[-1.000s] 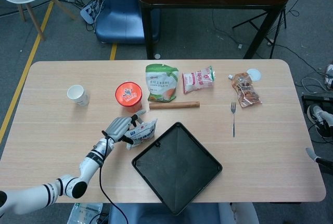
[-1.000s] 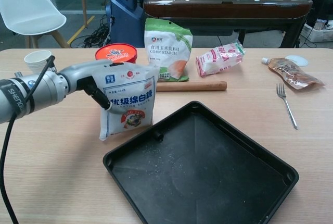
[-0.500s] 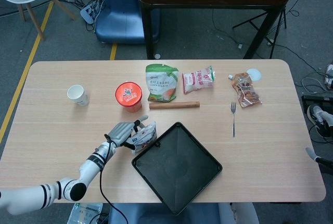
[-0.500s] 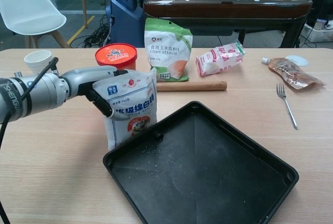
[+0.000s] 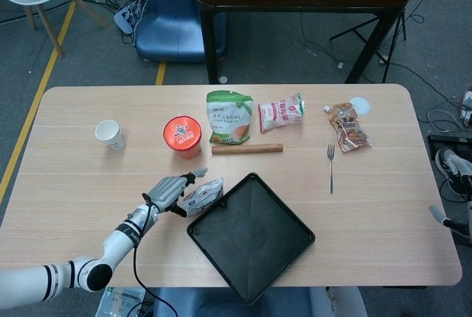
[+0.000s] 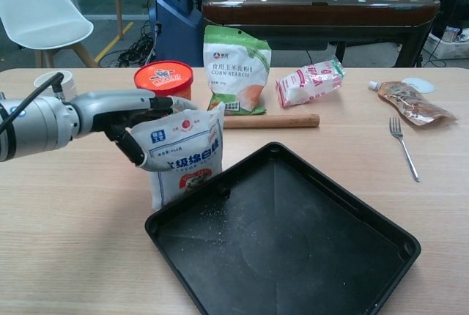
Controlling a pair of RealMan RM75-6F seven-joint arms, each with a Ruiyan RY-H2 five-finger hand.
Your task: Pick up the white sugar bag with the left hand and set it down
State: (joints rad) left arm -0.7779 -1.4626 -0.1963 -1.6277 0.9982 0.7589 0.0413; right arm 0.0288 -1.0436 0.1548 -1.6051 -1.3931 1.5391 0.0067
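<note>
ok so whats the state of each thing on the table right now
white sugar bag: upright, bottom on the table beside the tray, released
left hand: has let go of the bag's top
black square tray: empty
white paper cup: upright
green corn starch pouch: standing
wooden rolling pin: lying flat

The left hand [image 5: 169,192] has let go of the white sugar bag [image 5: 202,195] on the wooden tabletop [image 5: 74,177], and its fingers [image 5: 193,175] lie over the bag's left part. The bag sits just beside the upper-left edge of the black tray [image 5: 251,237]. Behind them stand a red-lidded tub [image 5: 182,136] and a paper cup [image 5: 109,133] further left. A green corn starch bag [image 5: 229,116] lies above a wooden stick [image 5: 246,148]. To the right are a pink-white packet [image 5: 281,113], a brown snack packet [image 5: 348,126] and a fork [image 5: 330,167].
</note>
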